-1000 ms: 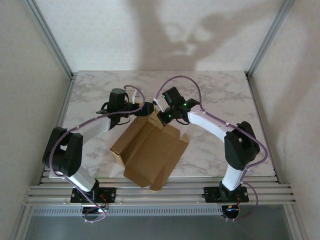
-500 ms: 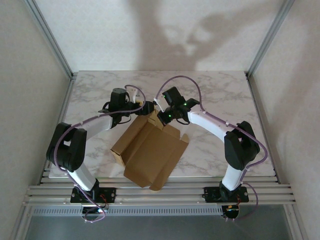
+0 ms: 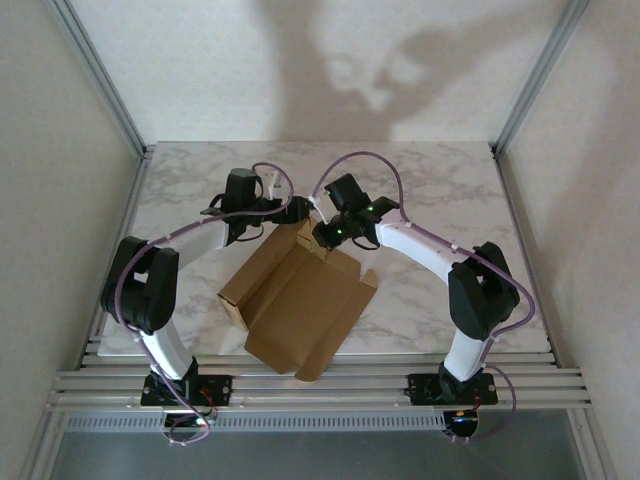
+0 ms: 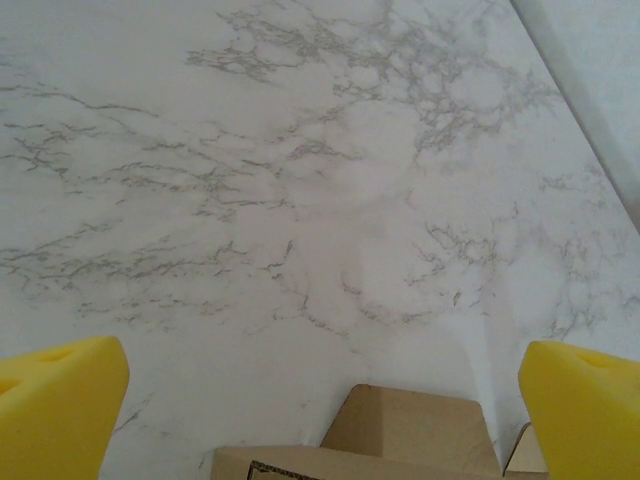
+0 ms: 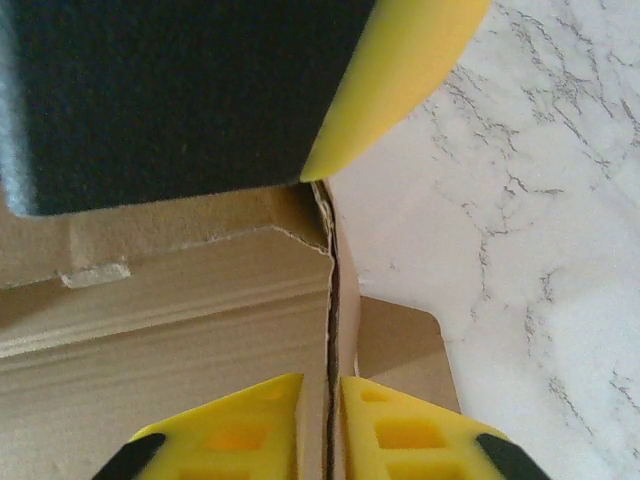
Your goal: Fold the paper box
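Note:
The paper box (image 3: 300, 305) is a brown cardboard sheet, partly folded, lying mid-table with its side walls raised. My right gripper (image 3: 322, 238) is at the box's far corner. In the right wrist view its yellow fingers (image 5: 240, 425) are just opening around the thin upright edge of a box wall (image 5: 180, 340). My left gripper (image 3: 293, 212) hovers just beyond that same far corner, and its yellow pad (image 5: 400, 70) looms over the wall. In the left wrist view the left gripper (image 4: 320, 400) is wide open, with a rounded box flap (image 4: 415, 430) low between its fingers (image 4: 55, 400).
The marble table (image 3: 450, 190) has bare surface behind and to the right of the box. Aluminium posts (image 3: 530, 80) stand at the back corners, and a rail (image 3: 320, 385) runs along the near edge, where the box's front corner overhangs.
The left arm has swung its elbow up and inward, and its gripper has shifted slightly toward the far side of the box corner. The right arm and the box have stayed still.

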You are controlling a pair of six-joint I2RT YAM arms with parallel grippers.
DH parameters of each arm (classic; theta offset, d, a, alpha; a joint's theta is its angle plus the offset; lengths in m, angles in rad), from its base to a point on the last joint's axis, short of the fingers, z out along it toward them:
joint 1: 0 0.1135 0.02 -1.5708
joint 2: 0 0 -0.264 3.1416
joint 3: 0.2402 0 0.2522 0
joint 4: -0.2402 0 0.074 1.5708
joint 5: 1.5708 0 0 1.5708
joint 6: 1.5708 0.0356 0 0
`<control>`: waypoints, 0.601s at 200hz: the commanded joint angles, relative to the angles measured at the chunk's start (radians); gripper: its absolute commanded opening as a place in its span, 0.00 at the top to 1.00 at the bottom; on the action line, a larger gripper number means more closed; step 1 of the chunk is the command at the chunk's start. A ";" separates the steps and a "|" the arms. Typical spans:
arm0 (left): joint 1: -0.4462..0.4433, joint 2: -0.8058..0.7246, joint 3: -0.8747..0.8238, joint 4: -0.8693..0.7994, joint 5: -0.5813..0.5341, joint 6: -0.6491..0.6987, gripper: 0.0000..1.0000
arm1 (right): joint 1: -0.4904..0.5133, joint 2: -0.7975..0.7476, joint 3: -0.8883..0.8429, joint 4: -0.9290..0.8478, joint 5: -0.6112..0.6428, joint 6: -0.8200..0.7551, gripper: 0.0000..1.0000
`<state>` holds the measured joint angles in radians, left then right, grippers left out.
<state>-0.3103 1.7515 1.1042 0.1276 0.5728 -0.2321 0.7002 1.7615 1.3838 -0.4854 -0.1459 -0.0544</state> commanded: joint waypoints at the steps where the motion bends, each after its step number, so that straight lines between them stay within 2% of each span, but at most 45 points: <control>1: 0.002 0.039 0.017 -0.101 -0.040 0.044 0.01 | -0.004 -0.056 0.002 -0.022 -0.047 0.042 0.77; 30: 0.002 0.040 0.029 -0.121 -0.037 0.056 0.01 | -0.026 -0.129 -0.019 -0.019 -0.111 0.057 0.69; 67: 0.002 0.046 0.037 -0.126 -0.024 0.061 0.01 | -0.117 -0.246 -0.094 0.011 -0.215 0.091 0.64; 88: 0.003 0.045 0.039 -0.125 -0.016 0.059 0.01 | -0.169 -0.241 -0.124 0.012 -0.188 0.101 0.66; 120: 0.004 0.046 0.048 -0.128 -0.003 0.054 0.01 | -0.177 -0.164 -0.130 0.021 -0.132 0.093 0.67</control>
<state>-0.3103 1.7626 1.1374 0.0738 0.5694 -0.2077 0.5411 1.5085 1.2854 -0.4721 -0.3191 0.0307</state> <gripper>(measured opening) 0.994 0.356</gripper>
